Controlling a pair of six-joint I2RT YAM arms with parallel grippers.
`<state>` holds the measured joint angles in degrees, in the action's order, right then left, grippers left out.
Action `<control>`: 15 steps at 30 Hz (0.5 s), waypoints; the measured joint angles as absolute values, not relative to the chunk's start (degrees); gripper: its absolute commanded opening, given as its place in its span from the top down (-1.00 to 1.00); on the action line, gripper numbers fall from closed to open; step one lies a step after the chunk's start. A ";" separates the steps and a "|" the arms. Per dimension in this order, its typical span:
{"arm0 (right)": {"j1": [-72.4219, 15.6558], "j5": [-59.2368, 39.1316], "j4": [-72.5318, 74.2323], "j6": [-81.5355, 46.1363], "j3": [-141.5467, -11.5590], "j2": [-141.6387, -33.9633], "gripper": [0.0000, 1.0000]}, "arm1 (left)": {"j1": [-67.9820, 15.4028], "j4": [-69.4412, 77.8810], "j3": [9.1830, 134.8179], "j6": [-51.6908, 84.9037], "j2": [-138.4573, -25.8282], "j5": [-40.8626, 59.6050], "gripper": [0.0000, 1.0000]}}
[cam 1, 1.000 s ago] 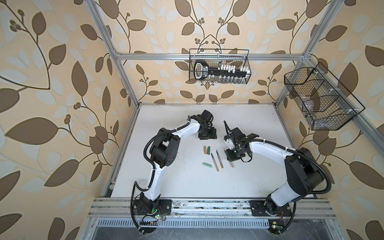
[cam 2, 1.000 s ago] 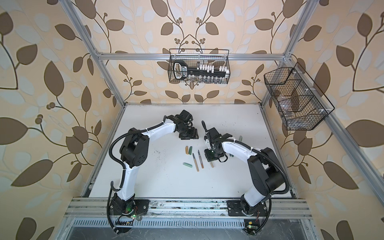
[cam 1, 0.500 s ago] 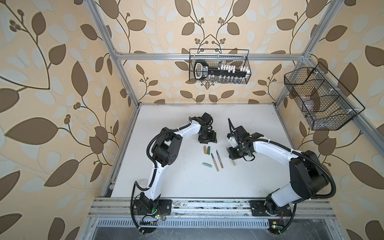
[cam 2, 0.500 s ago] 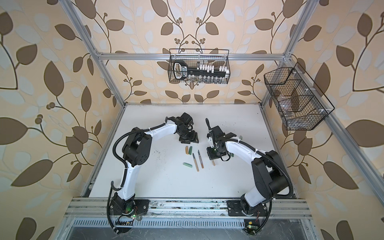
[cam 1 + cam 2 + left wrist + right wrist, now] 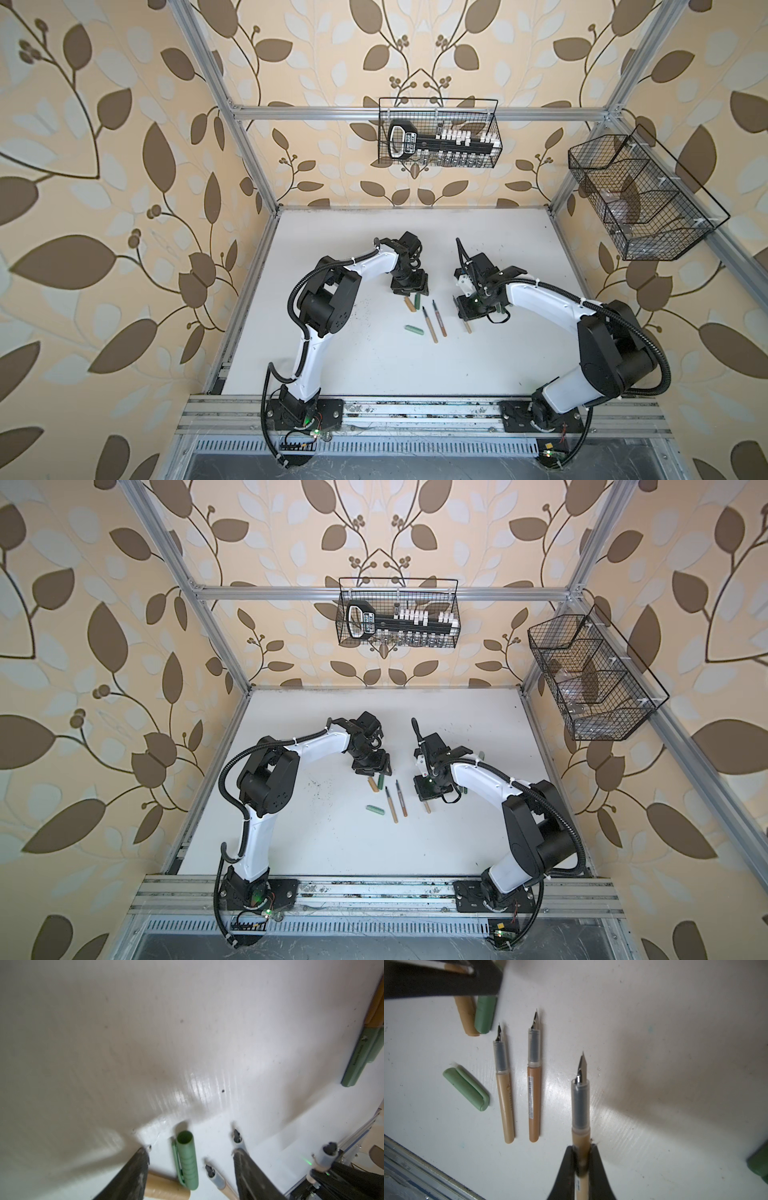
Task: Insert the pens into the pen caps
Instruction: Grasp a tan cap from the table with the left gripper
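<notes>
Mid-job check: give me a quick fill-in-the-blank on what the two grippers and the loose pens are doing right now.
1. The right gripper is ___ on a tan pen.
2. The left gripper hangs ___ over a green cap.
3. Between the pale green cap and the tan pen, ___ uncapped pens lie side by side on the table.
Missing words: shut; open; two.

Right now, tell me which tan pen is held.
The tan pen clamped in the right gripper; the other two pens lie loose side by side on the table.
</notes>
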<state>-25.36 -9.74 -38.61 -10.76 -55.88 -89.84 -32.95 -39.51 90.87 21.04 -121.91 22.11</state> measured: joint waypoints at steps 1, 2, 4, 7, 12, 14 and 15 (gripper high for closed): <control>-25.36 -9.74 -38.52 -10.68 -55.88 -89.89 0.92 | -32.95 -39.68 90.30 20.95 -121.54 22.00 -0.34; -25.36 -9.80 -38.41 -10.61 -55.88 -89.97 0.92 | -32.95 -39.94 89.62 20.88 -121.05 21.89 -0.34; -25.36 -10.02 -38.30 -10.46 -55.88 -90.17 0.92 | -32.95 -40.51 88.16 20.69 -120.03 21.61 -0.34; -25.36 -10.15 -38.24 -10.41 -55.88 -90.19 0.92 | -32.95 -40.88 85.56 20.23 -118.26 20.95 -0.34; -25.36 -10.17 -37.91 -10.39 -55.86 -90.19 0.92 | -33.21 -41.78 81.69 18.83 -115.63 20.91 -0.34; -25.36 -10.17 -37.89 -10.39 -55.86 -90.19 0.92 | -33.47 -42.02 81.03 18.15 -115.20 20.88 -0.34; -25.36 -10.17 -37.89 -10.39 -55.86 -90.19 0.92 | -33.74 -42.02 80.62 17.93 -114.89 20.86 -0.34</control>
